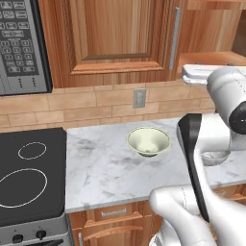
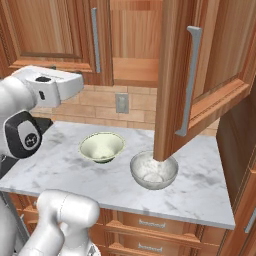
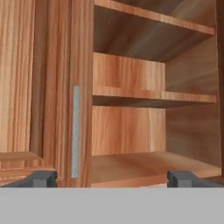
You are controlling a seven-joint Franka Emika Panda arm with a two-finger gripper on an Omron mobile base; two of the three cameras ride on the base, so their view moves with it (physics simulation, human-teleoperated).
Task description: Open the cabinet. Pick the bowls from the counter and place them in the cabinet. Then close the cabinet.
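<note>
1. Claw: two-finger gripper (image 3: pixel 111 179) on the white arm. Its dark finger tips stood spread wide at the bottom of the hand view, with nothing between them; released and empty. It was raised level with the cabinet opening and faced straight into it, presumably because the door had just been let go.

2. Reddish-brown wooden cabinet with raised-panel doors and long silver bar handles (image 2: pixel 135 45). Directly ahead of the claw. Its right door (image 2: pixel 200 75) was swung out over the counter; its left door (image 2: pixel 55 30) was shut, to the claw's left. The opening step looked done.

3. Bare wooden shelves (image 3: pixel 148 96) inside the cabinet, straight ahead of the claw and slightly above it; the bottom board (image 3: pixel 144 168) lay just beyond the finger tips. Nothing stored there yet, so both placements remained.

4. Pale cream-green round bowl with darker green outside (image 2: pixel 102 146). Upright on the counter, well below the claw and nearly under it. Judged the easier first pick, as nothing overhung it.

5. Grey-white speckled round bowl (image 2: pixel 153 170). Upright on the counter, below the claw and to its right, near the green bowl but apart from it. The open door's lower corner hung just over its rim in the right base view, so a descent there risked striking the door.

6. White marble counter with grey veins and wooden front (image 2: pixel 200 195). Below the claw, bearing both bowls.
</note>
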